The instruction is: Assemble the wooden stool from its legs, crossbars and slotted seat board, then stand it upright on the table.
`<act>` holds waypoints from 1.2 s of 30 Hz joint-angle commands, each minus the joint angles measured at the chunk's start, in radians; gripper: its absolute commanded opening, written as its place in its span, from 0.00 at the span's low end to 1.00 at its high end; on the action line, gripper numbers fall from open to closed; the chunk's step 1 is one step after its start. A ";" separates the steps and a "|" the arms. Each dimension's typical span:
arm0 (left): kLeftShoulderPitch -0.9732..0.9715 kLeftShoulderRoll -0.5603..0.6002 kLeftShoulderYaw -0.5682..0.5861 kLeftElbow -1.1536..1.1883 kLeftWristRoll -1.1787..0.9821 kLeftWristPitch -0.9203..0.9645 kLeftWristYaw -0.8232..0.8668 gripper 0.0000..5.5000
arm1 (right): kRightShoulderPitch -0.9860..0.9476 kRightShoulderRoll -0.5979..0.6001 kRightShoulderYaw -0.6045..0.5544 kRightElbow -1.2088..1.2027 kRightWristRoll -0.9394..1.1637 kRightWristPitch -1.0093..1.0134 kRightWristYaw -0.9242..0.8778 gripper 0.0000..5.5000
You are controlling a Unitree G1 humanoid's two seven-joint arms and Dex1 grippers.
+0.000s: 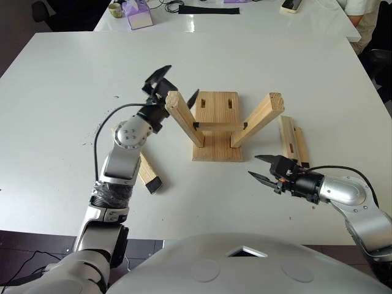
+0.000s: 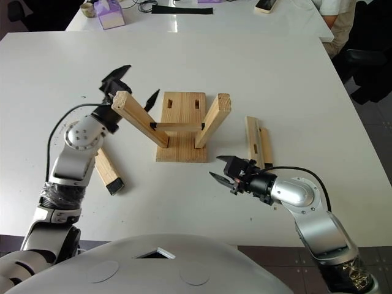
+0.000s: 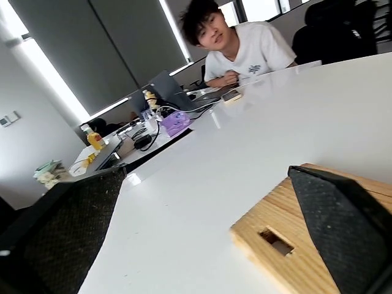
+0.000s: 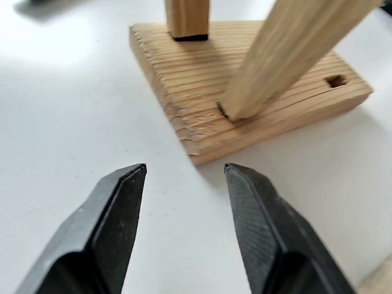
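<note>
Wooden stool, part-built. Step judged: fitting the second pair of legs. The next move calls for lifting a loose piece and seating it squarely in an open slot (image 1: 229, 103).

Left gripper (image 1: 182, 82): jaws spread wide and empty beside the left leg (image 1: 184, 119); contact cannot be made out.

Right gripper (image 1: 253, 166): jaws parted, empty, low over the tabletop (image 1: 73, 79) near the seat board (image 1: 215, 110).

Seat board: lying flat, with the left leg and right leg (image 1: 260, 117) socketed, splayed and joined by a crossbar (image 1: 219, 125).

Loose: two pieces (image 1: 289, 142) to the right, and one short piece (image 1: 147, 172) beside the left arm.
</note>
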 commanded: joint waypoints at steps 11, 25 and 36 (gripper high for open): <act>0.041 -0.120 -0.208 -0.044 0.085 0.064 -0.020 0.90 | -0.218 0.261 0.021 0.358 -0.072 0.051 -0.302 0.43; -0.087 -0.097 -0.072 -0.110 -0.014 0.222 -0.065 0.90 | -0.216 0.164 -0.019 0.337 -0.104 -0.077 -0.246 0.43; -0.417 -0.016 -0.026 0.630 0.120 -0.269 -0.017 0.90 | -0.037 0.005 -0.125 -0.033 0.184 0.113 0.013 0.43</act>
